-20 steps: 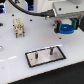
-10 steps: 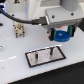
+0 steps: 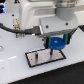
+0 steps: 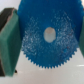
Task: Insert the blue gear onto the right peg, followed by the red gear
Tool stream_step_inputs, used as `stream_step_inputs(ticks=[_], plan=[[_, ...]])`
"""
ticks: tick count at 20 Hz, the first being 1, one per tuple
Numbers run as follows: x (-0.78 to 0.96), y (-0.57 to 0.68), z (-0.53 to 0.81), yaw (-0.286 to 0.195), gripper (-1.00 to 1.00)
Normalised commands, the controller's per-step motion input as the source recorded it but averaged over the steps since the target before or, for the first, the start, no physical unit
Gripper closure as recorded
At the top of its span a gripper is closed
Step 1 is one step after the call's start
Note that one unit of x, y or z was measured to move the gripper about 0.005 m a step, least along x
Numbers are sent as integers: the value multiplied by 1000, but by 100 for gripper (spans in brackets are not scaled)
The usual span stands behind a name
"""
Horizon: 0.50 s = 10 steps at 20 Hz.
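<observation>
White bench (image 3: 12,60), glossy, fills the lower exterior view; dark area beyond its front edge, lower right

Item 1. Black cable (image 3: 10,27), at the exterior view's left, running from the left edge toward the arm's body

Item 2. Robot arm (image 3: 37,15), white housing, occupies the top centre of the exterior view, reaching down toward the bench

Item 3. Pale rectangular plate (image 3: 44,56) with a dark border, lying flat on the bench, centre to right of centre in the exterior view; small upright pegs on it are too blurred to count

Item 4. Claw (image 3: 56,46), beneath the arm, right of centre in the exterior view, over the plate's right end; clenched on the blue gear (image 3: 58,43). Whether the gear touches the plate or a peg cannot be told

Item 5. Blue gear, wrist view (image 4: 49,34): bright blue, toothed rim, pale centre hole, filling most of the picture. Teal finger pads (image 4: 9,37) press against its rim on opposite sides, one clearly seen, the other only at the picture's edge. White bench surface (image 4: 45,75) shows past the teeth

Red gear: not identifiable in either view
</observation>
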Motion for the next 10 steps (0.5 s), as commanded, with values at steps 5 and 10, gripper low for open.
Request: stream_step_inputs(ticks=[5, 10], plan=[[143, -167, -68, 0, 100], [190, -130, -48, 0, 100]])
